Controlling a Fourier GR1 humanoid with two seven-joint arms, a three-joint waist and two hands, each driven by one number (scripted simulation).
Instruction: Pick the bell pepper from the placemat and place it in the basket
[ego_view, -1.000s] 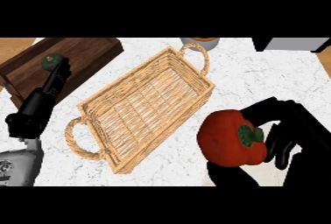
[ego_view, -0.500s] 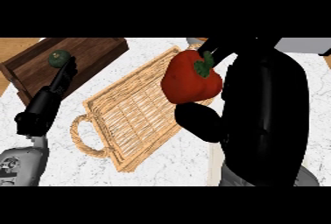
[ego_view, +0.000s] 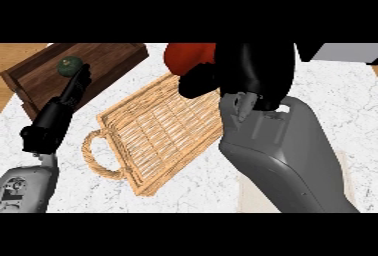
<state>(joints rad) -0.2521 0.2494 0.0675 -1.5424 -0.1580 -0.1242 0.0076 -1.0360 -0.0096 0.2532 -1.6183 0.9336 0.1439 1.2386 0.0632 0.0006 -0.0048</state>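
PICK: done, right hand (ego_view: 253, 66) fingers curled round bell pepper (ego_view: 186, 56) | LOCATION: pepper held up at far end of basket (ego_view: 155, 135) | LEFT: lower, release | left hand (ego_view: 56, 116) beside basket, fingers straight, empty

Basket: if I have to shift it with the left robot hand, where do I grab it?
Probably the loop handle at the near-left end of the basket, coming from the left. It juts clear of the rim as an open loop and lies nearest the left robot hand. The far end is hidden by the right robot hand holding the pepper.
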